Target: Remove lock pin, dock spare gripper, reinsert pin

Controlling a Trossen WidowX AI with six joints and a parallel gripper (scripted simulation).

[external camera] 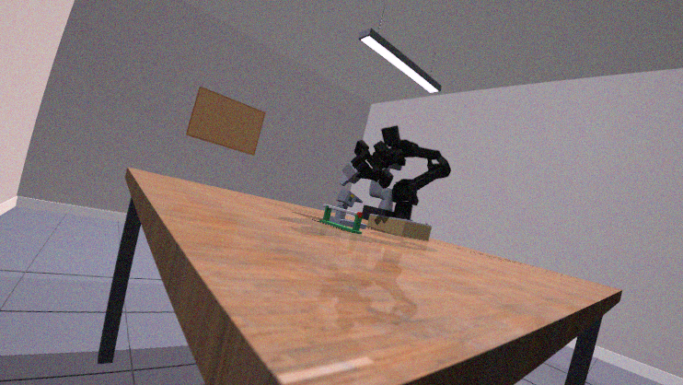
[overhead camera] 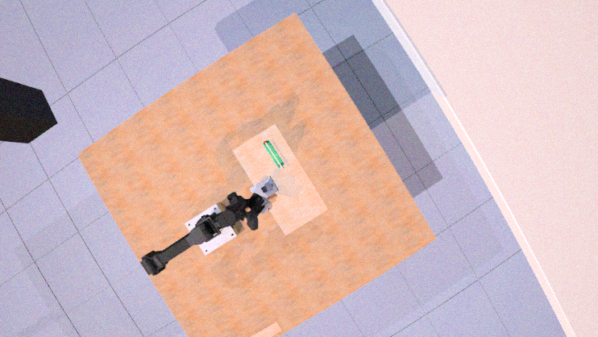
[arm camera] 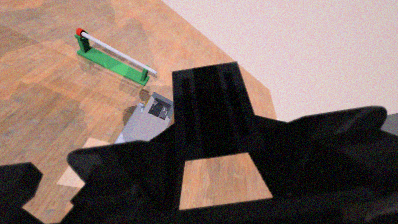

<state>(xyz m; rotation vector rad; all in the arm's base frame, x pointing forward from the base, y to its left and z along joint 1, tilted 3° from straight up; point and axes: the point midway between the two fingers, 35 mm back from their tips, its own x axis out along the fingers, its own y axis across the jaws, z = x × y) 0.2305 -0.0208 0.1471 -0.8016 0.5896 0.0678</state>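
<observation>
The lock pin (overhead camera: 274,155) (external camera: 341,209) (arm camera: 117,53), grey with a red end, lies across the two posts of the green rack (external camera: 341,227) (arm camera: 112,64). The grey mount (overhead camera: 259,188) (external camera: 343,196) (arm camera: 142,122) stands beside the rack, and its dark opening faces up in the wrist view. My gripper (overhead camera: 259,203) (external camera: 359,168) is shut on the grey spare gripper (overhead camera: 267,205) (external camera: 349,172), held raised close to the mount. The spare gripper looks tilted, and its spigot cannot be made out. The wrist view shows dark gripper parts but no clear view of the grip.
The arm's white base plate (overhead camera: 219,242) sits on the table close behind the mount. A pale rectangle (overhead camera: 301,209) lies on the wooden table (overhead camera: 167,146) (external camera: 262,267) under the rack and mount. A lamp (external camera: 401,62) hangs overhead.
</observation>
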